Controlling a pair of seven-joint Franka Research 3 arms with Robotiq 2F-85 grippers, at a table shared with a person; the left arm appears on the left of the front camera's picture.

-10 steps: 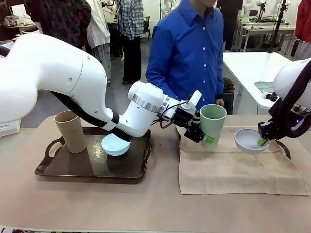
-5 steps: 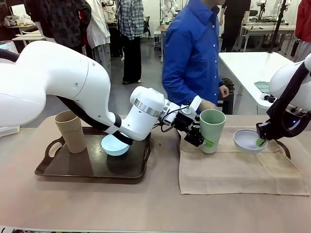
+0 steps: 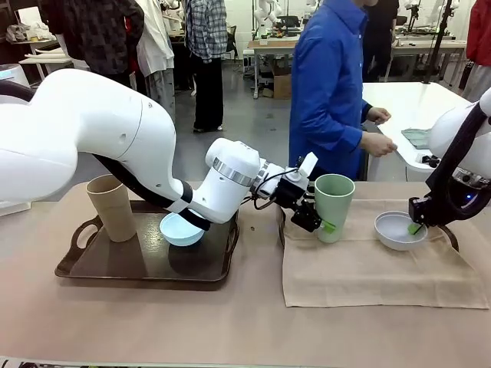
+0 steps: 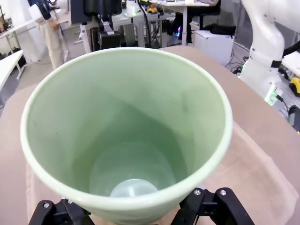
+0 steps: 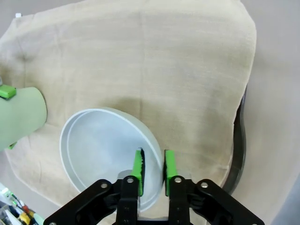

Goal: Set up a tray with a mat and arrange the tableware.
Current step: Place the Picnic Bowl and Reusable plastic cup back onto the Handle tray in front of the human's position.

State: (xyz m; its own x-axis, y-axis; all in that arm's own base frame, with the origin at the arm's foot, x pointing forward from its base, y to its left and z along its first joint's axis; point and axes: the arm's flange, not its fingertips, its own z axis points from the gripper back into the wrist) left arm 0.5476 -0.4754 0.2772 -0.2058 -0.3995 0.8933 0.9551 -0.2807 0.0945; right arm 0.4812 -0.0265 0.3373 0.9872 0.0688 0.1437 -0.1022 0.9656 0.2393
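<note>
The pale green cup [image 3: 335, 201] stands upright on the beige mat [image 3: 368, 272]. My left gripper [image 3: 330, 223] reaches across and has the cup's lower part between its fingers. In the left wrist view the cup [image 4: 131, 136] hides the fingertips above the black finger bases [image 4: 220, 208]. The white bowl [image 3: 399, 230] lies flat on the mat. My right gripper [image 5: 152, 157] straddles the rim of the white bowl [image 5: 103, 150], its green pads a little apart. The tan cup [image 3: 111, 207] and the light blue bowl [image 3: 182, 228] sit on the dark left tray [image 3: 146, 264].
The mat covers a second dark tray whose handle [image 3: 453, 234] sticks out at the right; its rim [image 5: 239, 154] shows in the right wrist view. A person in a blue shirt [image 3: 330, 84] stands at the far side, turned right. A white table [image 3: 406, 107] is behind.
The white bowl has come down from a tilted, raised pose to lie flat on the mat, and the right pads now stand apart. The person has stepped right and turned away.
</note>
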